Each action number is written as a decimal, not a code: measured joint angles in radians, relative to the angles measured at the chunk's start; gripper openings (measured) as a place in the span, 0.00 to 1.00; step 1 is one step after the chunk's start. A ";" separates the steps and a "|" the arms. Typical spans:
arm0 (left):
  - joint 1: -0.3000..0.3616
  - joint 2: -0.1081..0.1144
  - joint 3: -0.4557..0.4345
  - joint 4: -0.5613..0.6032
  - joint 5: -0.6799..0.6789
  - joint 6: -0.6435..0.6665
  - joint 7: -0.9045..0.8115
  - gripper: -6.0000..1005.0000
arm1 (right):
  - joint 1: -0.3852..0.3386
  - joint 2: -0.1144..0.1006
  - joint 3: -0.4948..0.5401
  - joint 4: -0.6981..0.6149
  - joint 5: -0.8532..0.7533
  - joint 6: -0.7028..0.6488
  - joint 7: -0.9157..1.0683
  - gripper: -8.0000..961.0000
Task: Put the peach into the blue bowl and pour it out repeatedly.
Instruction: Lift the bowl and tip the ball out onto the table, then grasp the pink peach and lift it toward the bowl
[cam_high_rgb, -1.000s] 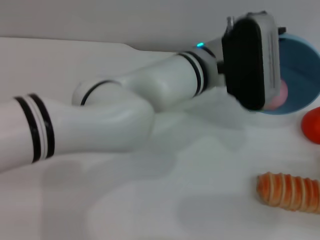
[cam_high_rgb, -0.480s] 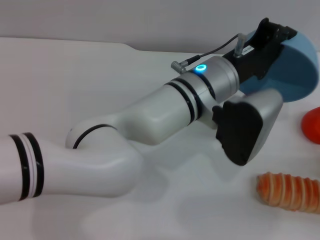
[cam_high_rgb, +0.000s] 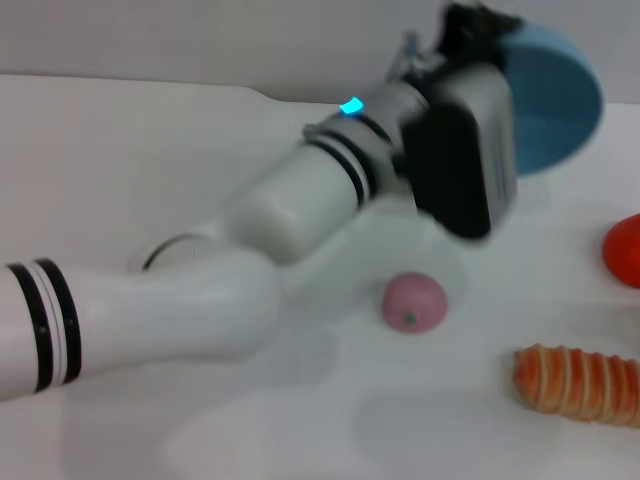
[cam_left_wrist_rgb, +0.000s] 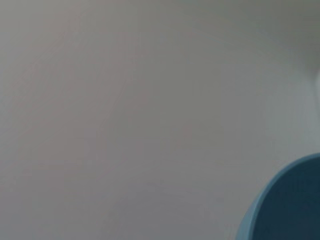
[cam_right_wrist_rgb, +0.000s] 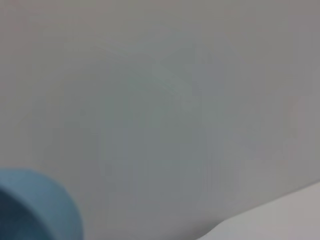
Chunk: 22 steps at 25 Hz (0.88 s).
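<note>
My left arm reaches across the table from the left, and its gripper (cam_high_rgb: 478, 22) is shut on the rim of the blue bowl (cam_high_rgb: 552, 95). It holds the bowl tipped on its side above the far right of the table. The bowl's edge also shows in the left wrist view (cam_left_wrist_rgb: 292, 205) and the right wrist view (cam_right_wrist_rgb: 30, 210). The peach (cam_high_rgb: 413, 303) lies on the white table below the left wrist, out of the bowl, with its green stem spot facing me. My right gripper is out of view.
A red-orange round fruit (cam_high_rgb: 625, 250) sits at the right edge of the table. An orange ribbed roll (cam_high_rgb: 578, 383) lies near the front right. The left forearm (cam_high_rgb: 300, 200) spans the middle of the table.
The left wrist has rolled and tipped the bowl. The peach, inside the bowl a second ago, now lies on the table. The bowl has shifted slightly left and up.
</note>
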<state>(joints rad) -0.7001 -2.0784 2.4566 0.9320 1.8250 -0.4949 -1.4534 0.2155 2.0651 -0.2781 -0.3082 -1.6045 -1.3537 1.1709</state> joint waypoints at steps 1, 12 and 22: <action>-0.002 0.000 -0.022 0.001 -0.046 0.007 -0.020 0.00 | 0.003 -0.001 -0.009 -0.018 -0.026 -0.006 0.057 0.52; -0.026 0.012 -0.420 -0.076 -0.679 0.499 -0.076 0.00 | 0.099 -0.007 -0.092 -0.378 -0.494 -0.193 0.671 0.52; -0.047 0.018 -0.517 -0.241 -0.745 0.883 -0.386 0.00 | 0.293 -0.006 -0.215 -0.427 -0.730 -0.151 0.869 0.52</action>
<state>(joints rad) -0.7469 -2.0600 1.9396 0.6913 1.0796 0.3883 -1.8390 0.5090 2.0587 -0.4931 -0.7355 -2.3346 -1.5047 2.0402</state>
